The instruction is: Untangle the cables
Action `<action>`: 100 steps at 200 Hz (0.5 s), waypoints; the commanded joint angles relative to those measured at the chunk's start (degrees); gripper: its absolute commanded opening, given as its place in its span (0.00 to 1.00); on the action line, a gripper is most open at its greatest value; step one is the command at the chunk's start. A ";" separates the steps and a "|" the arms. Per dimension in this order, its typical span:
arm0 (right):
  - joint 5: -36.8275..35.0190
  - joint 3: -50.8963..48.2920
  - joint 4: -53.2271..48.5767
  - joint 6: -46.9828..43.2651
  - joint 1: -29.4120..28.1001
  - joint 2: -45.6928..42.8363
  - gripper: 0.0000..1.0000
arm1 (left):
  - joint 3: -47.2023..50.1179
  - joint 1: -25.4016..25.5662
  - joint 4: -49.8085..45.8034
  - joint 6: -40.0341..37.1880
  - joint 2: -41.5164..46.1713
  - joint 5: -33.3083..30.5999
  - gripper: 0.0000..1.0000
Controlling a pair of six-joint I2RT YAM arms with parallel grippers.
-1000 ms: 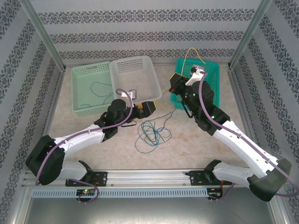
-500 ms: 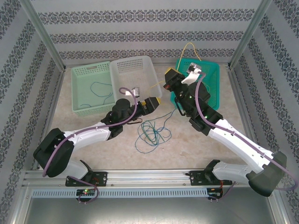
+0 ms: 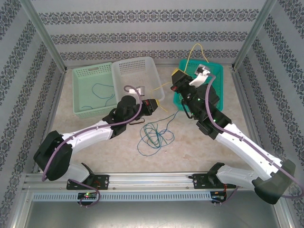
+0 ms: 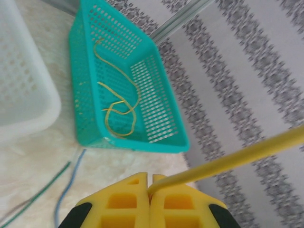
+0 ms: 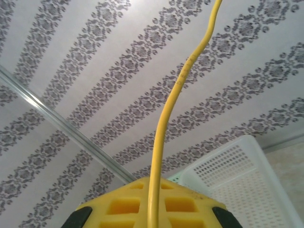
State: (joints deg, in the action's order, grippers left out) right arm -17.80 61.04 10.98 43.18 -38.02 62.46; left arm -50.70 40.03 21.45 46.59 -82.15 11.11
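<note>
Hazard: left jaws and right jaws both pinch yellow cable (image 4: 228, 161); pulling apart may yank it taut, tipping teal basket (image 4: 80, 95).

3 baskets counted, pale-green basket (image 3: 92, 70), white basket (image 3: 133, 60), teal basket (image 3: 216, 65), 2 arms (image 3: 90, 135), left gripper (image 4: 150, 185) + right gripper (image 5: 153, 190), cables (image 5: 162, 124) seen in 3 colours, exact no. unclear.

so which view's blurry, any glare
left wrist: yellow cable by the left claw is soft, teal basket sharper; right wrist: cable crisp, wallpaper bright and hazy up top; top external: even light, sharp, no glare
</note>
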 commanded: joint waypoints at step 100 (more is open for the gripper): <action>17.19 23.61 -41.89 -19.72 10.95 8.01 0.00 | -18.18 6.94 -61.49 -51.28 -6.07 -12.42 0.00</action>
State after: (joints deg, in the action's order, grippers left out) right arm -3.75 78.83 -26.20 29.21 -28.71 69.47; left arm -69.17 44.77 -24.99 5.56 -86.91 3.90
